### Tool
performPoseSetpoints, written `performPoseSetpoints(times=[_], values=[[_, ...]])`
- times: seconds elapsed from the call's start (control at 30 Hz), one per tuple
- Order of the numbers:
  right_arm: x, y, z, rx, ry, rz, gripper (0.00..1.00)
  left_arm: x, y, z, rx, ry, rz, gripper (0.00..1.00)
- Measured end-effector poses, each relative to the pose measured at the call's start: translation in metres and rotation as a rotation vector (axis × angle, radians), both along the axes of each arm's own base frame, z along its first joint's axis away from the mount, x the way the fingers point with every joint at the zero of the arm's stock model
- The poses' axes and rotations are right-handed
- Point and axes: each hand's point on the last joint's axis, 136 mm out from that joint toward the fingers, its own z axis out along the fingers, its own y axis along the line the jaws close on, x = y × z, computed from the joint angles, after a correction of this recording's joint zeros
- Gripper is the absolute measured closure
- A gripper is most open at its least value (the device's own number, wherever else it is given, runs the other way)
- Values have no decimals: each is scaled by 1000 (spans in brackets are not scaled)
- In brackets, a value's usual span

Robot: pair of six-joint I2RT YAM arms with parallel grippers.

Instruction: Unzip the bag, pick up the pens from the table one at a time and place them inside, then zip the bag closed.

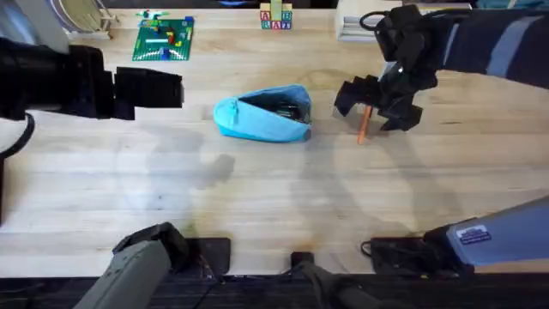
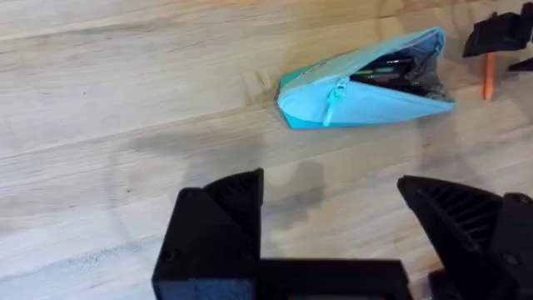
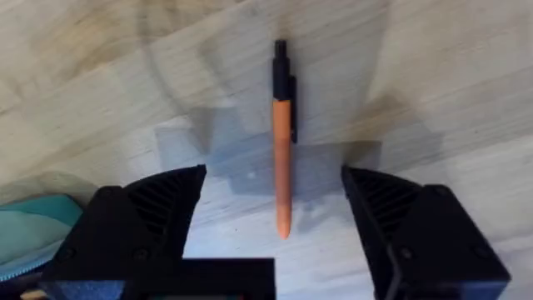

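— Black fingers of the right gripper are spread wide either side of the orange pen, which lies flat on the table, not yet gripped.

— And the bag?

— Already unzipped, just beside the pen. The left gripper is held open, well apart. Loading and zipping are judged still to be done.

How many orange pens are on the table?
1. The orange pen lies on the table between the right hand's open fingers, right of the unzipped bag. Dark things inside the bag might be more pens.
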Motion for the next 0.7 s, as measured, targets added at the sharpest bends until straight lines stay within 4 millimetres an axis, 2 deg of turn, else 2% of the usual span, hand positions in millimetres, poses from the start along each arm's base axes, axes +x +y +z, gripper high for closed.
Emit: performPoseSetpoints(times=[0.7], values=[[0,-2,0,-11,1,-5,36,0,0,0,0,0,0,4]])
